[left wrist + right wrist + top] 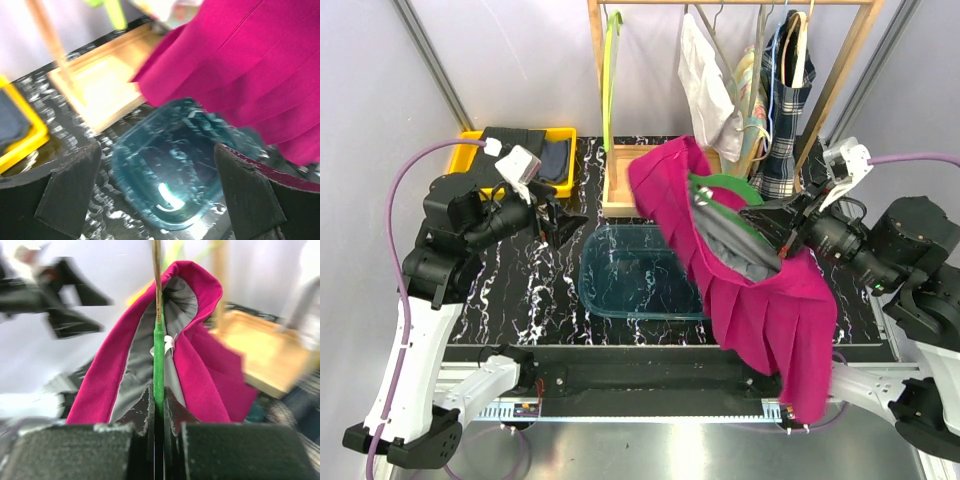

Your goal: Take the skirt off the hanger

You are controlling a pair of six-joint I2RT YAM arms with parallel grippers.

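A magenta pleated skirt [760,300] with grey lining hangs on a green hanger [725,190] held in the air over the table's right half. My right gripper [770,225] is shut on the hanger's green bar [158,365], with the skirt [200,360] draped round it on both sides. My left gripper [560,215] is open and empty at the left, apart from the skirt. In its wrist view the skirt's hem [240,65] hangs at the upper right, above the blue tray [170,170].
A clear blue tray [630,270] lies mid-table, partly under the skirt. A wooden rack [630,170] with several hung garments stands at the back. A yellow bin [560,150] with dark cloth sits at the back left.
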